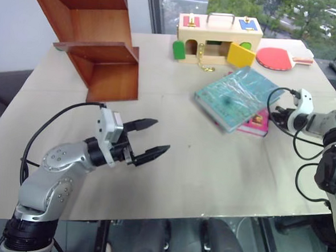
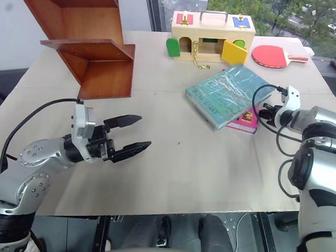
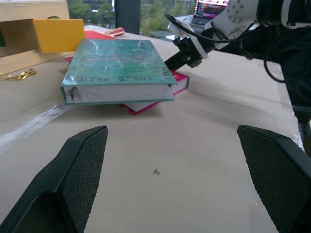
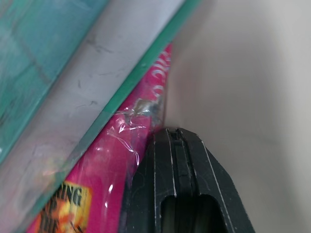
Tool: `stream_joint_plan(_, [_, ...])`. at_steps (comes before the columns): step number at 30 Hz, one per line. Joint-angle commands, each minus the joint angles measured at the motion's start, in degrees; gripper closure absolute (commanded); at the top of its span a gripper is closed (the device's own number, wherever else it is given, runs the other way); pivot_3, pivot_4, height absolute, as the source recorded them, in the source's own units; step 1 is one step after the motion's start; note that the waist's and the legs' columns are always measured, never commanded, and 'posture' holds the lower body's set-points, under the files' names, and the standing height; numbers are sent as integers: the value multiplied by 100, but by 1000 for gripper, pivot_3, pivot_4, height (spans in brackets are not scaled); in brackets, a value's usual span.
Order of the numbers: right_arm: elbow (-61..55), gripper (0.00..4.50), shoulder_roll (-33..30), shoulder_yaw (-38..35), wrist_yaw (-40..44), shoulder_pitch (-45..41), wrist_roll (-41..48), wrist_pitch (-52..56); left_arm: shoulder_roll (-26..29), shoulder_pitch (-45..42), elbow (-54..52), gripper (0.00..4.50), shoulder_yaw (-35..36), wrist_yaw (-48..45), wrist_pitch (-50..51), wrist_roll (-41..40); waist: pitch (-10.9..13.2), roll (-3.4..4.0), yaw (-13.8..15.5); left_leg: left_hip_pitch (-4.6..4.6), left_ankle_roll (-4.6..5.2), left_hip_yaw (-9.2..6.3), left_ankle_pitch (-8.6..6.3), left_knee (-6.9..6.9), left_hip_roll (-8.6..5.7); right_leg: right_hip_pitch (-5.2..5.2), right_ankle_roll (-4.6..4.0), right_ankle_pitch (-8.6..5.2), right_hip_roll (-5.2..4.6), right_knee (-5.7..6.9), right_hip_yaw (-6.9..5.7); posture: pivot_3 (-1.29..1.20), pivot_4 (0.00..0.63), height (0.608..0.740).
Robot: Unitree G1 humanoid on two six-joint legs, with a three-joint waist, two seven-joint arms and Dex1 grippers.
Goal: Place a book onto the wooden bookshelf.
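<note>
Two claws stood on opposite sides of the work, and we judged the right one far the nearer to the book. Our right claw [image 2: 264,115] was pinched fully shut with nothing in it, its tip pressed at the corner where the book [image 1: 238,96] overhung the pink book [image 1: 256,123] beneath it; the right wrist view showed the black tip against the pink cover, just under the teal edge. From that claw the book lay at about ten o'clock, its long axis running from eight to two across the counter [image 1: 210,174]. Our left claw [image 1: 151,138] hung wide open and empty, well apart from the book, which lay at about two o'clock from it with pale page edges facing it. The wooden bookshelf [image 1: 99,42] stood at roughly twelve o'clock from the left claw, at the far left of the counter. We reckoned the coming move turned on the right claw working under that overhanging corner.
</note>
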Motion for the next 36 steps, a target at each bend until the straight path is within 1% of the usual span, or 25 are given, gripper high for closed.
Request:
stream_joint_plan(1, [-211, 4476, -60, -60, 5, 63, 89, 121, 25, 39, -51, 0, 124, -14, -115, -3, 0, 0, 1, 0, 0, 0, 0, -1, 0, -1, 0, 0, -1, -1, -1, 0, 150, 740])
stream_joint_plan(6, [-128, 4476, 74, -399, -923, 62, 223, -384, -27, -55, 9, 0, 6, -44, -126, 25, 0, 0, 8, -5, -1, 0, 0, -9, -1, -10, -1, 0, -5, -1, -1, 0, 150, 740])
stream_joint_plan(10, [71, 4476, 292, -718, -1652, 32, 362, -1088, -43, -218, 136, 0, -52, -89, -150, 53, 0, 0, 8, -6, -1, 1, 0, -9, -4, -11, -1, 0, -6, -1, -1, 0, 150, 740])
stream_joint_plan(12, [149, 4476, 379, -802, -1753, 6, 402, -1316, -47, -255, 161, 0, -70, -96, -157, 60, 0, 0, 8, -7, -1, 1, 0, -9, -5, -11, -1, 0, -6, -1, -2, 0, 150, 740])
stream_joint_plan(14, [203, 4476, 447, -772, -1675, -6, 368, -1355, -50, -261, 159, 0, -78, -98, -162, 62, 0, 0, 8, -8, -1, 2, 0, -9, -6, -11, 0, 0, -7, -1, -1, 0, 150, 740])
stream_joint_plan(15, [211, 4476, 494, -685, -1481, -1, 318, -1269, -52, -252, 143, 0, -72, -94, -162, 57, 0, 0, 7, -8, -1, 2, 0, -9, -6, -11, 0, 0, -7, -1, -1, 0, 150, 740])
stream_joint_plan(19, [59, 4476, 628, -114, -261, 117, 65, -695, -69, -125, 46, 0, 2, -37, -163, 38, 0, 0, -29, -6, -1, 3, 0, -10, -6, -11, 0, 0, -5, 0, 1, 0, 150, 740])
stream_joint_plan(22, [-207, 4476, 579, 177, 203, 273, -44, -494, -89, -41, -19, 0, 8, -1, -173, 38, -1, 0, -33, 1, -1, 5, 0, -16, -1, -12, 0, 0, 1, 1, 6, 0, 150, 740])
stream_joint_plan(24, [-845, 4476, 458, 447, 709, 528, -31, -202, -111, -14, -38, 0, -5, 33, -185, 43, -1, 0, -13, 1, -1, 5, 0, -18, 1, -12, 0, 0, 0, 1, 4, 0, 150, 740])
stream_joint_plan(27, [-2594, 4476, 191, 750, 1158, 1197, 218, 582, -133, -28, -21, 0, -26, 63, -197, 50, -1, 0, 26, -4, 0, 3, 0, -18, 0, -14, 0, 0, -6, 0, 1, 0, 150, 740])
stream_joint_plan(31, [-5858, 4476, -207, 745, 1413, 2182, 1129, 2015, -169, -43, 20, 0, -67, 64, -224, 74, 2, 7, 118, -28, 1, -4, -1, -21, -2, -35, 0, 0, -13, -1, -4, 0, 150, 740])
stream_joint_plan(33, [-6931, 4476, -229, 796, 1352, 2302, 1428, 2338, -192, -75, 53, 0, -98, 60, -228, 81, 1, 17, 108, -68, 0, -1, 0, -19, -3, -83, 0, 0, -13, 8, 2, 0, 150, 740])
stream_joint_plan(34, [-7276, 4476, -183, 846, 1268, 2264, 1501, 2426, -200, -89, 67, 0, -109, 52, -229, 84, 1, 17, 95, -89, -1, -1, 1, -13, -3, -107, 1, 1, -10, 16, 4, 0, 150, 740])
stream_joint_plan(36, [-7482, 4476, 50, 1053, 913, 1962, 1357, 2293, -216, -150, 128, 0, -140, 30, -234, 103, 0, 17, 77, -97, -2, -2, 1, -6, -2, -122, 1, 1, -5, 30, 4, 0, 150, 740])
